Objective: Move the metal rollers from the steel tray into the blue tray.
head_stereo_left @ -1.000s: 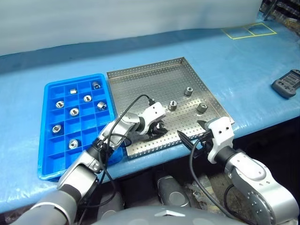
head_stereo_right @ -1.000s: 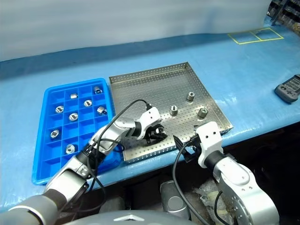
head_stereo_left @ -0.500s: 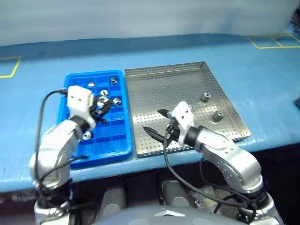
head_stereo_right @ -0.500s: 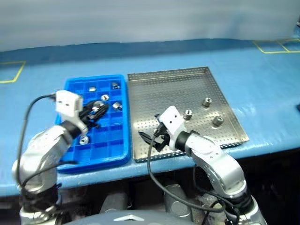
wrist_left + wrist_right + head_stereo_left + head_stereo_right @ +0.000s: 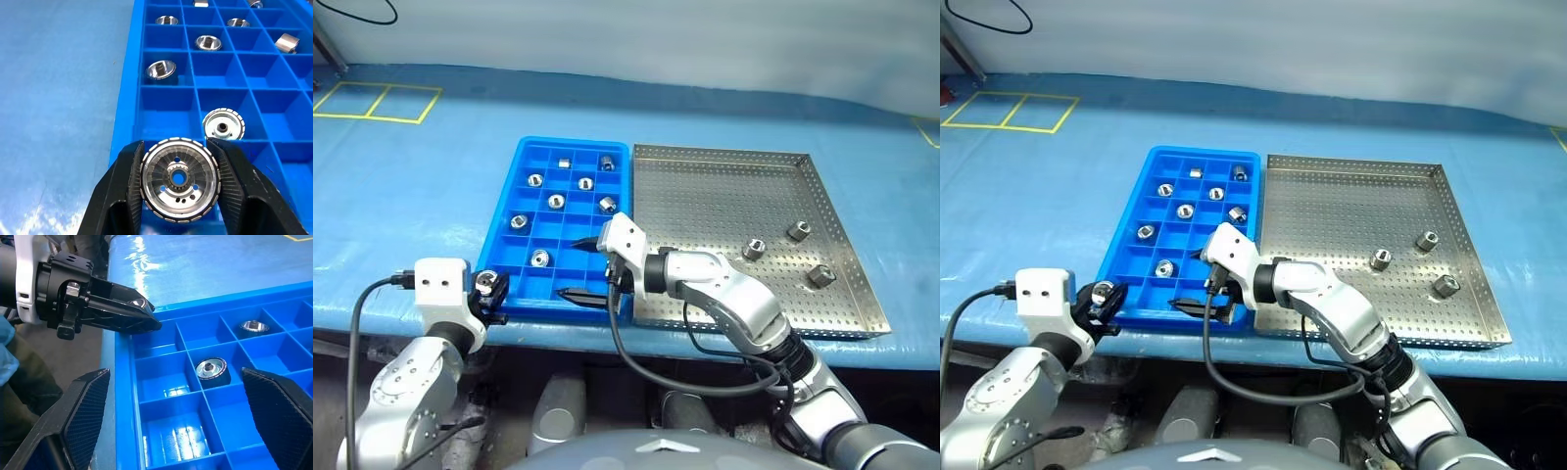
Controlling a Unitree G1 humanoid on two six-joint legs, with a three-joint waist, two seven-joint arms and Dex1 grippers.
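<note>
The blue tray (image 5: 573, 143) lies left of the steel tray (image 5: 724, 152), their long sides touching. Several metal rollers (image 5: 556, 201) sit in separate compartments of the blue tray. Three more (image 5: 755, 248) rest on the right half of the steel tray's perforated floor. My left gripper (image 5: 489, 289) hovers at the blue tray's near left corner, shut on a ribbed silver roller (image 5: 178, 178) with a dark centre hole. My right gripper (image 5: 579, 267) stands open and empty over the blue tray's near right compartments, pointing left toward the left gripper (image 5: 142, 318).
Both trays lie on a blue-covered table (image 5: 431, 206) whose front edge runs just below them. Yellow tape squares (image 5: 377, 101) mark the far left of the cover. A black cable (image 5: 636, 352) hangs from the right wrist below the table edge.
The camera has swung left. My left gripper carried its roller from the steel tray, across the blue tray, to the blue tray's near left corner. My right gripper moved left, from the steel tray's front to over the blue tray.
</note>
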